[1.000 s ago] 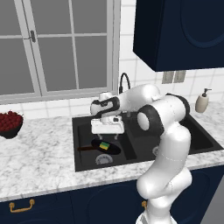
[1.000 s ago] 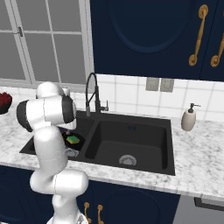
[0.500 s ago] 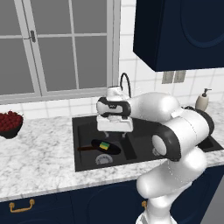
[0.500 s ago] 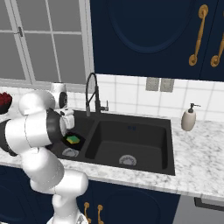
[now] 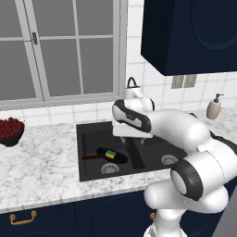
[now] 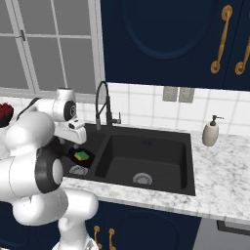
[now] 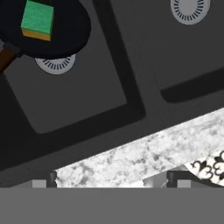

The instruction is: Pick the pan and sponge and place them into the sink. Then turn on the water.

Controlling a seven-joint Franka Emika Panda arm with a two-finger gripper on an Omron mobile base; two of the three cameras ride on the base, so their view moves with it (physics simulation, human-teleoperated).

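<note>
The black pan (image 5: 118, 159) lies in the left basin of the sink (image 5: 89, 139), its reddish-brown handle pointing left. On the pan rests the green and yellow sponge (image 5: 110, 153). My gripper (image 5: 133, 137) hangs open and empty above the sink's divider, toward the back, right of the pan. In the right base view the sponge (image 6: 81, 156) sits on the pan (image 6: 73, 158) under my gripper (image 6: 77, 140). The hand view looks down on the pan (image 7: 61, 35), the sponge (image 7: 37, 18), the sink (image 7: 122, 74) and my gripper (image 7: 110, 180), fingertips wide apart. No water runs from the black faucet (image 6: 102, 103).
A beige soap dispenser (image 6: 211, 133) stands on the marble counter right of the sink. A dark bowl of red fruit (image 5: 9, 131) sits at the far left. Navy cabinets hang above, a window is behind the left counter. The right basin (image 6: 146, 161) holds nothing.
The arm's elbow has swung right and down, and the hand has shifted a little right, over the divider. Pan and sponge lie as before. The gripper stays open.
</note>
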